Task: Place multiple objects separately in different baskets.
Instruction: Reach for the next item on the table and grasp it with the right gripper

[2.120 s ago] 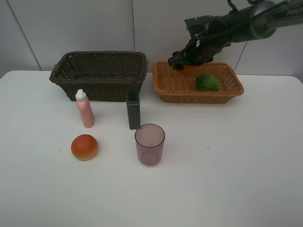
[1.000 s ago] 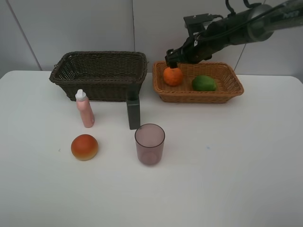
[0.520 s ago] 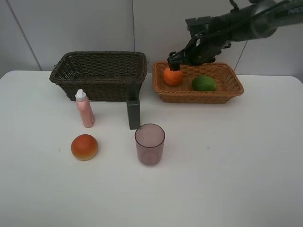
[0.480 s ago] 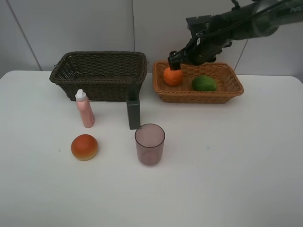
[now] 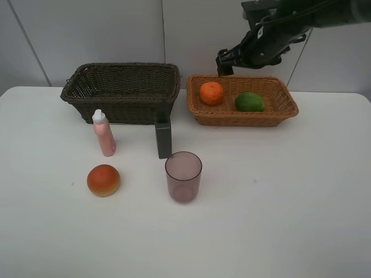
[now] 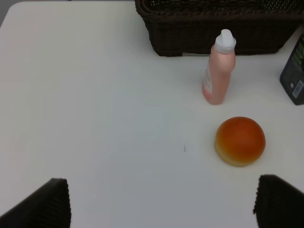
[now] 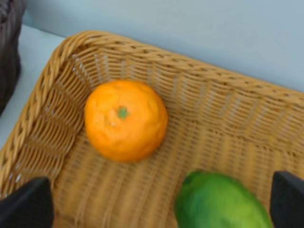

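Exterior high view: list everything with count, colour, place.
deep basket: 1, dark brown, back left of table.
shallow basket: 1, orange-tan, right of deep basket.
orange: 1, orange, in shallow basket, left end.
lime: 1, green, same basket, right of orange.
bottle: 1, pink, white cap, in front of deep basket.
box: 1, dark grey, right of bottle.
cup: 1, translucent purple, in front of box.
bun: 1, red-orange, in front of bottle.
table: 1, white.
right hand: 1, black, open, empty, above shallow basket.
left hand: 1, black, open, in its wrist view only.

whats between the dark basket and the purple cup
The dark grey box stands upright between the dark basket and the purple cup, seen in the exterior high view.
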